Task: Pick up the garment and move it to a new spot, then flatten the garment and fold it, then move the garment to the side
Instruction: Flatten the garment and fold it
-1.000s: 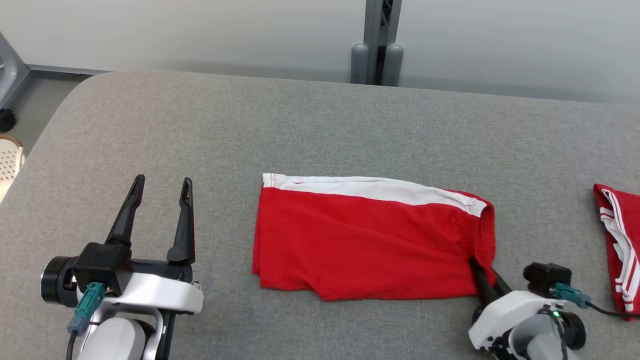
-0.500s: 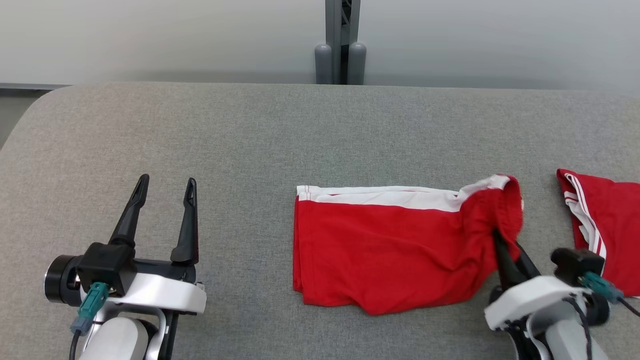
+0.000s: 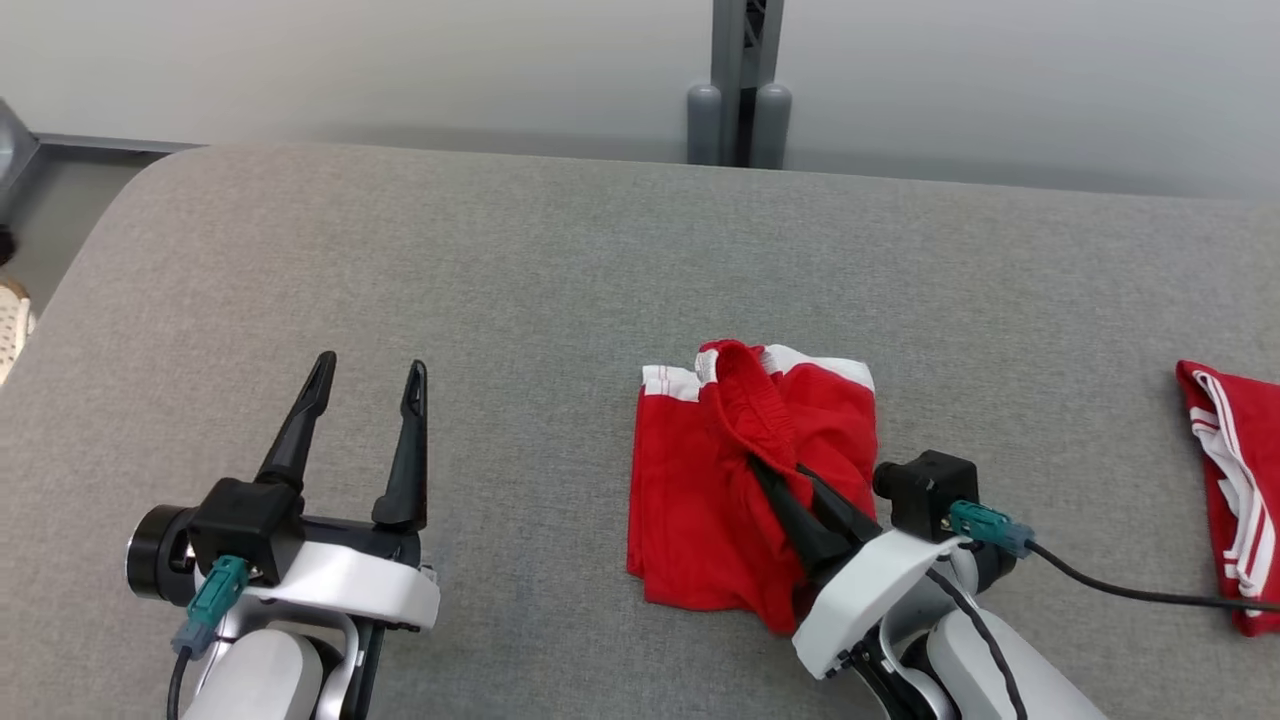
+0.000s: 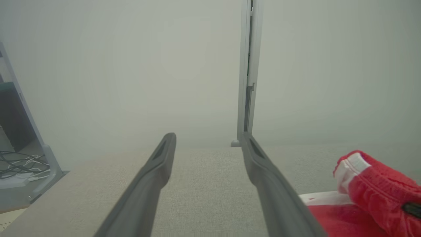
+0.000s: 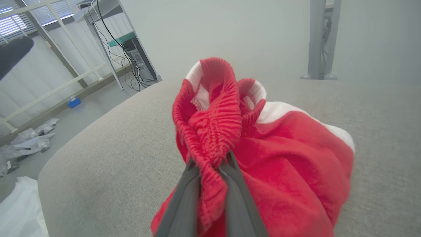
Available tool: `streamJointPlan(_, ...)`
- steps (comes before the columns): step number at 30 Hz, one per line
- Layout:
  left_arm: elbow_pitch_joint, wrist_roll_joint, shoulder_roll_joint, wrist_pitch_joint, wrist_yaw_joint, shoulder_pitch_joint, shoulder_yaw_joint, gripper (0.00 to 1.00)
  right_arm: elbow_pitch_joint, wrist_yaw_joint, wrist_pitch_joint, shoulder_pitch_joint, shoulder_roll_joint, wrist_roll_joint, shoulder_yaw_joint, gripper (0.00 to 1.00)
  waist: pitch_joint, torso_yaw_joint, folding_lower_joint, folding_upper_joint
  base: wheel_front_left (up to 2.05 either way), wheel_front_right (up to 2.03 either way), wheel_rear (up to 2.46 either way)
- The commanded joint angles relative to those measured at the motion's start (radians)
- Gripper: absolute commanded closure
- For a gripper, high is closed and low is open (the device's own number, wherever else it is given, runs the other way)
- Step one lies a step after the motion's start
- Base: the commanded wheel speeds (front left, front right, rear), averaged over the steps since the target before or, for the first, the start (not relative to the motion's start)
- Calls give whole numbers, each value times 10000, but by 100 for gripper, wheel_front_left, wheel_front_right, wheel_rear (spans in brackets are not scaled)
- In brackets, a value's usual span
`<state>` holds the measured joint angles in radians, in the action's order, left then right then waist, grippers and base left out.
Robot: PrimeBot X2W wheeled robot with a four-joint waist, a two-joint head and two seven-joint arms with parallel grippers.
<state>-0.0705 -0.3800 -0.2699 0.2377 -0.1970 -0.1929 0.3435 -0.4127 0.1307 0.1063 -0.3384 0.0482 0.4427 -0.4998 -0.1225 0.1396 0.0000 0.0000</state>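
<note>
While the big grey table (image 3: 500,260) spreads out under me, the red garment (image 3: 690,500) lies bunched near its front middle, partly doubled over itself. My right gripper (image 3: 775,468) is pinched tight on the ribbed waistband (image 3: 745,400), which stands lifted above the rest of the cloth. My left gripper (image 3: 371,360) hangs spread wide and empty, well off to the left, touching nothing.

Now the danger, as I judge it: I've got a narrow bite of elastic. Pull quickly and it could slide out, and the fold would land crooked. Nothing pins the bottom layer either, so it may drag along and wrinkle.

That table top is woven, soft-looking fabric with a rounded corner, probably grippy enough to snag a trailing hem. Behind it is a pale wall (image 3: 400,60) with a grey post (image 3: 737,90) standing at the far edge. A second red-and-white garment (image 3: 1230,480) lies at the table's right end, well apart. Past the corner, my right wrist camera catches metal frames (image 5: 65,49), cables and plastic bags (image 5: 29,138) on the floor.
</note>
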Motion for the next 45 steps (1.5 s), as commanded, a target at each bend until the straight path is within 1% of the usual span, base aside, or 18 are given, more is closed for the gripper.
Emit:
streamJointPlan(1, -39, -5, -44, 5, 19, -177, 2, 0, -174, 3, 134, -229, 62, 110, -102, 100, -55, 181, 0, 0, 0, 0, 0)
streamJointPlan(2, -69, -18, -19, 2, 23, -199, 21, 0, -384, 3, 193, -357, 62, 230, -237, 100, -92, 252, 0, 0, 0, 0, 0)
streamJointPlan(4, -132, -19, 45, 1, 52, -284, 89, 0, -946, 3, 303, -691, 62, 31, -413, 100, -175, 399, 0, 0, 0, 0, 0)
streamJointPlan(5, -146, -5, 87, 15, 76, -326, 128, 0, -1191, 3, 394, -797, 60, 181, -482, 100, -202, 474, 0, 0, 0, 0, 0)
streamJointPlan(6, -169, -9, 108, 22, 87, -321, 152, 0, -1507, 3, 371, -910, 57, 113, -592, 96, -228, 527, 0, 0, 0, 0, 0)
streamJointPlan(7, -204, -11, 132, 31, 104, -308, 180, 0, -1727, 5, 483, -1053, 58, 103, -701, 41, -249, 565, 0, 0, 0, 0, 0)
streamJointPlan(8, -226, -6, 156, 41, 105, -339, 211, 0, -1879, 5, 566, -1141, 56, 259, -815, 0, -270, 600, 0, 0, 0, 0, 0)
streamJointPlan(12, -289, -111, 163, 59, 146, -421, 225, 0, -2217, 3, 745, -1427, 52, 597, -1590, 0, -352, 646, 0, 0, 0, 0, 0)
streamJointPlan(19, -332, -107, 152, 97, 106, -480, 200, 0, -1886, 3, 918, -1587, 62, 1188, -3045, 0, -440, 471, 0, 0, 0, 0, 0)
streamJointPlan(21, -338, -39, 126, 108, 32, -461, 173, 0, -1687, 3, 1117, -1638, 68, 1267, -3100, 0, -430, 388, 0, 0, 0, 0, 0)
streamJointPlan(24, -297, -22, 94, 133, -74, -402, 75, 0, -1486, 3, 1417, -1663, 73, 1048, -2570, 0, -364, 205, 0, 0, 0, 0, 0)
streamJointPlan(25, -297, -22, 94, 133, -74, -402, 75, 0, -1486, 3, 1417, -1663, 73, 1048, -2570, 0, -364, 205, 0, 0, 0, 0, 0)
streamJointPlan(27, -266, 15, 51, 149, -133, -328, 11, 0, -1234, 3, 1540, -1600, 69, 751, -1951, 0, -289, 55, 0, 0, 0, 0, 0)
streamJointPlan(30, -219, -7, -8, 171, -242, -177, -86, 0, -785, 3, 1597, -1278, 69, 41, -712, 0, -170, -177, 0, 0, 0, 0, 0)
streamJointPlan(37, -79, 0, -246, 125, -419, 90, -225, 0, 859, 3, 1606, 50, 83, -1860, 2621, 0, 157, -690, 0, 0, 0, 0, 0)
streamJointPlan(41, 60, -20, -318, 43, -516, 251, -262, 0, 1906, 3, 1137, 899, 75, -2555, 4028, 0, 297, -956, 0, 0, 0, 0, 0)
streamJointPlan(42, 141, -26, -397, 21, -543, 320, -289, 0, 2436, 3, 832, 1334, 69, -2843, 4522, 0, 357, -1073, 0, 0, 0, 0, 0)
streamJointPlan(45, 197, -54, -476, -57, -591, 491, -278, 0, 3143, 3, 432, 1984, 63, -3093, 4991, 0, 470, -1171, 0, 0, 0, 0, 0)
